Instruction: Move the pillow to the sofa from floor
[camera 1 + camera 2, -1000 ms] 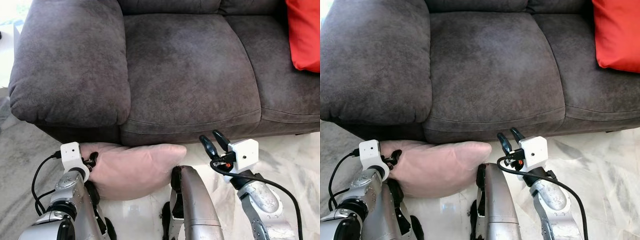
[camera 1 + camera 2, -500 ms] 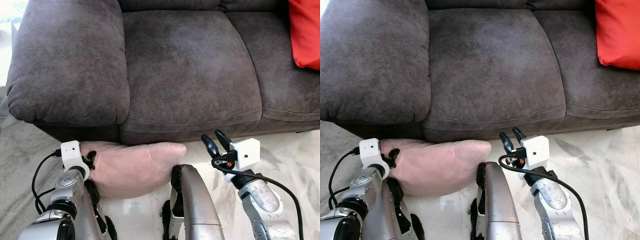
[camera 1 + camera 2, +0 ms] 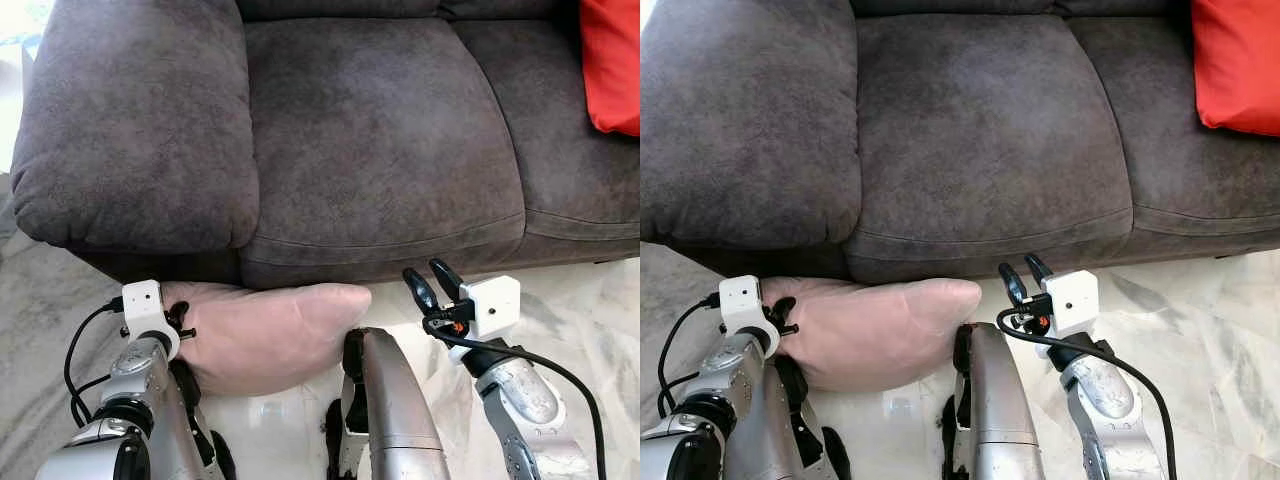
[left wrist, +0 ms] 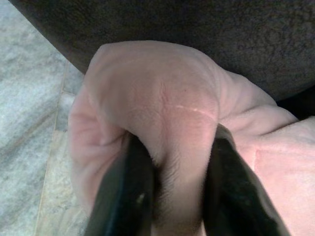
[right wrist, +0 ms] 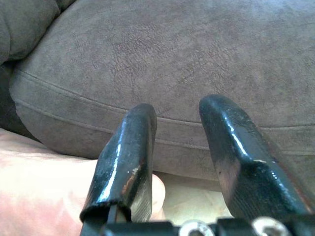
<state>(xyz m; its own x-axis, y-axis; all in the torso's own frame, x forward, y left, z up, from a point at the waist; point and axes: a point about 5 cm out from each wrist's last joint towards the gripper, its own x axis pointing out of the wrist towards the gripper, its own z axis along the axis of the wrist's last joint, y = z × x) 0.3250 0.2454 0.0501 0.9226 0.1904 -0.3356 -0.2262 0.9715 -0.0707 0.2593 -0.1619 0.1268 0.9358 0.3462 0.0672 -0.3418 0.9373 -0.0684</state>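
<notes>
Pinched between the two black fingers of the left gripper (image 4: 170,196) is a fold at the corner of the soft, pale pink fabric pillow (image 3: 265,335), which lies low on the pale marbled floor (image 3: 590,320), its far edge tucked against the base of the dark grey suede-like sofa (image 3: 370,140), just below the padded armrest (image 3: 135,120). The cloth bunches and wrinkles around the fingers, so the pillow looks light, limp and easily squashed; a single corner hold will probably let the rest sag and swing when lifted. It does not look slippery or fragile. A firmer grip would likely come from a second pinch at the opposite, rounded end, near the robot's silver leg (image 3: 395,410).

Further right, the right gripper (image 3: 428,282) hovers over the floor in front of the seat cushion (image 3: 985,130), its fingers spread apart and empty, near that free end of the pillow but not touching it. At the far right, a bright red cushion (image 3: 1238,62) rests on the sofa seat.
</notes>
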